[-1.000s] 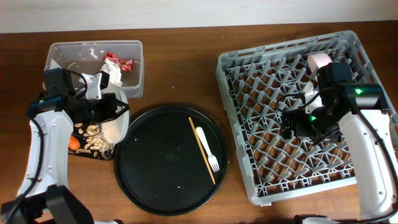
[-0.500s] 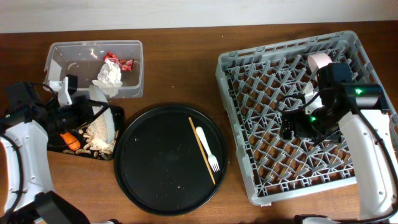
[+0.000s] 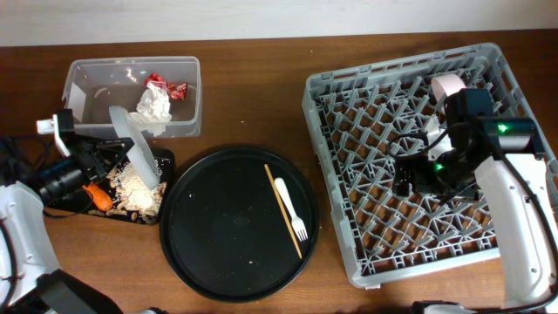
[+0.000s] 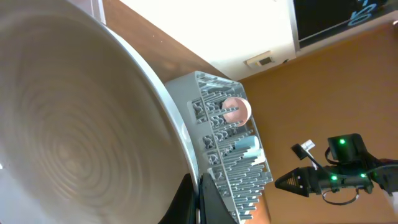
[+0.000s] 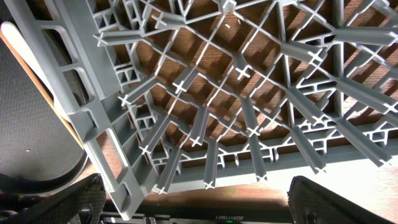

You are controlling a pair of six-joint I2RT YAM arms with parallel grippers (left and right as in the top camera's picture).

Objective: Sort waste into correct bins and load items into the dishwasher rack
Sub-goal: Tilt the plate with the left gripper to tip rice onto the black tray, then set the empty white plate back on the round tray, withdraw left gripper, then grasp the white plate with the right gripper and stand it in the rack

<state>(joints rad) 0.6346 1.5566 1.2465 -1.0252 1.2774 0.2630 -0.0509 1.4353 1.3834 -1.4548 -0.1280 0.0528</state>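
My left gripper [image 3: 100,159] is shut on the rim of a grey-white plate [image 3: 135,146], which stands tilted on edge over a black tray of food scraps [image 3: 131,194]. In the left wrist view the plate [image 4: 74,124] fills the left side and my fingers [image 4: 208,202] pinch its rim at the bottom. My right gripper [image 3: 410,179] hangs open and empty over the middle of the grey dishwasher rack [image 3: 349,253]. A pink cup [image 3: 446,85] stands in the rack's far right part. A white fork [image 3: 290,208] and a wooden chopstick [image 3: 282,208] lie on the round black tray [image 3: 218,235].
A clear bin [image 3: 187,109] behind the food tray holds crumpled white paper [image 3: 154,106] and a red wrapper [image 3: 166,85]. An orange scrap [image 3: 102,199] lies in the food tray. The right wrist view shows the rack's grid [image 5: 236,93] and the chopstick [image 5: 31,81] at left.
My left arm has drawn back to the left and tipped the plate up onto its edge; the scraps now lie in the black tray. The right arm has not moved.
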